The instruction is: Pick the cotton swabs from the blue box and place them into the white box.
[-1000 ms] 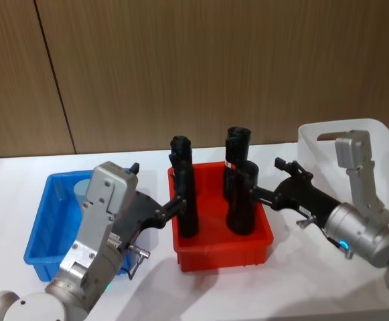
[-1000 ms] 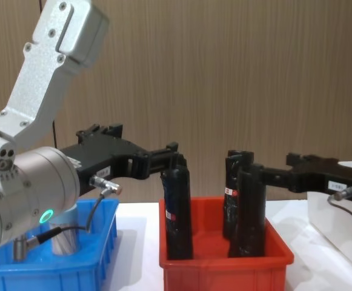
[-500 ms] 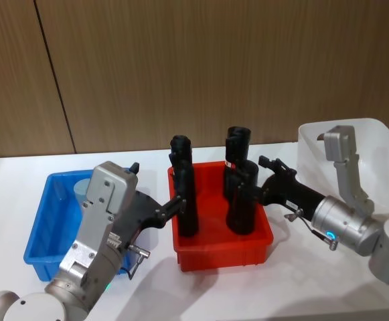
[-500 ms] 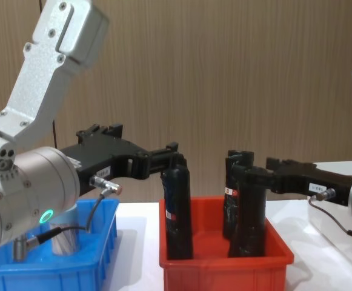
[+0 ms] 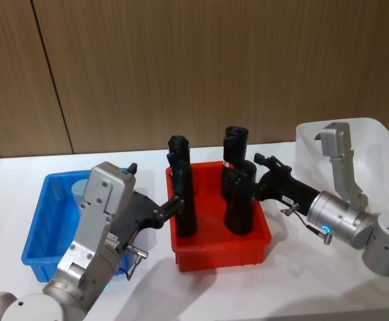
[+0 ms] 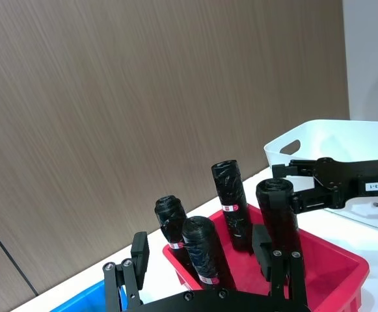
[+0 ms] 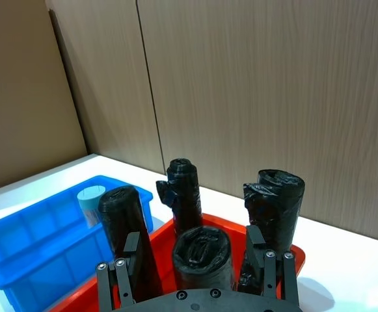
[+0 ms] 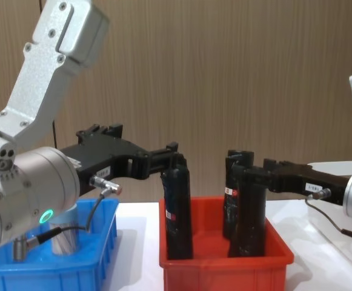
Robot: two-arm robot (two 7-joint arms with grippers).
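Cotton swabs [image 5: 82, 189] jar sits in the blue box's [image 5: 40, 234] far corner, pale lid, clear body. My worry: both grippers hang over the red bin among the black tubes [image 5: 183, 194], so a swing could topple one. Left gripper [image 6: 205, 276] and right gripper [image 7: 198, 263] both have fingers spread, holding nothing.

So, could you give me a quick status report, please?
Left gripper and right gripper open around black tubes in red bin. Cotton swabs in blue box.
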